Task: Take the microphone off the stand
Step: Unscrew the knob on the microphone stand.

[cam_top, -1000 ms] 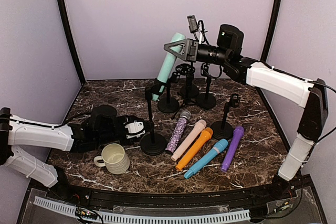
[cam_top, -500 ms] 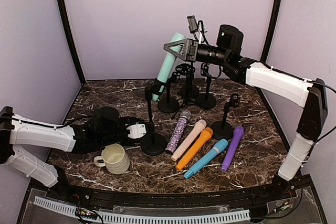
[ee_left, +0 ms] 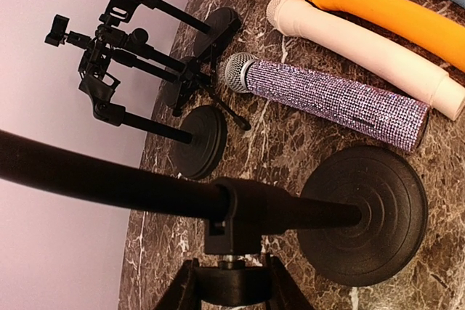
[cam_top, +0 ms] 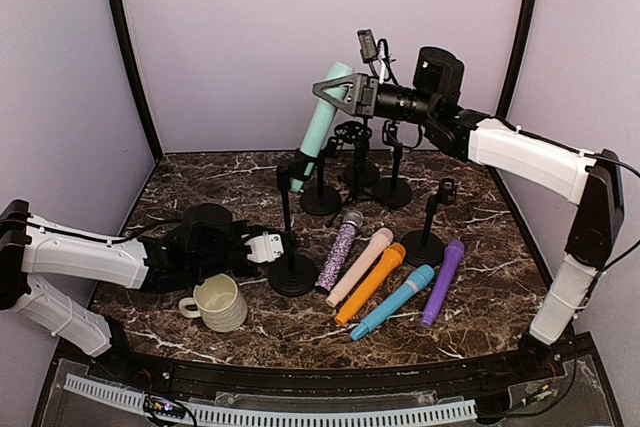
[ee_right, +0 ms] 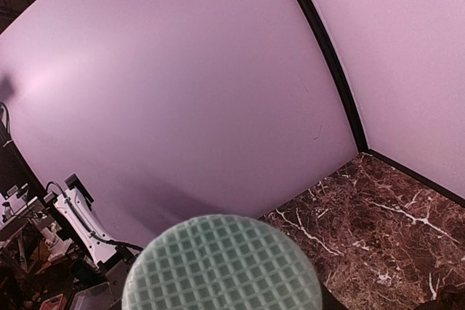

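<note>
The dark marbled bench [cam_top: 480,237] carries a round black stand base [cam_top: 293,274] near its front. Left of it stands a cream mug [cam_top: 218,302]. Right of it lie five microphones side by side — glittery lilac [cam_top: 340,250], peach [cam_top: 360,266], orange [cam_top: 370,283], blue [cam_top: 393,302], purple [cam_top: 442,282]. Behind it — more black bases [cam_top: 321,199].

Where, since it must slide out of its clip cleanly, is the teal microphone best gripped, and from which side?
Probably best to grip the teal microphone on its bare upper barrel, just below the head, coming from the upper right across the barrel. It leans head-up, with its lower end seated in the stand, so only the upper part is free.
</note>
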`<action>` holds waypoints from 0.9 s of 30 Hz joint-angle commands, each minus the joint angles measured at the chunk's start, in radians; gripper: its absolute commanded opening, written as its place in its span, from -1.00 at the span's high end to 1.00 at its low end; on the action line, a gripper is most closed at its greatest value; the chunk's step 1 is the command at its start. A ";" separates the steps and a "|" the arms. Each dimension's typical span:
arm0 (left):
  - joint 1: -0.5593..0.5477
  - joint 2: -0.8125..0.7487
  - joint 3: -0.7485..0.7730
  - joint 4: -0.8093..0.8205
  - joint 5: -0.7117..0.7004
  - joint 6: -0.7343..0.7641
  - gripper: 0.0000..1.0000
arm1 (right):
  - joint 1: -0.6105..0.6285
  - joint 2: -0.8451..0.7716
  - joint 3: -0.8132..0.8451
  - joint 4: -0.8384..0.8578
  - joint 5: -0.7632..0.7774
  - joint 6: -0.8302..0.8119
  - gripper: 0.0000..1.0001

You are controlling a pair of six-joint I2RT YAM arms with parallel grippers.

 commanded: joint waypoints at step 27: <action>0.031 0.025 0.166 -0.402 0.323 -0.278 0.81 | 0.011 -0.031 -0.012 0.014 0.011 -0.009 0.57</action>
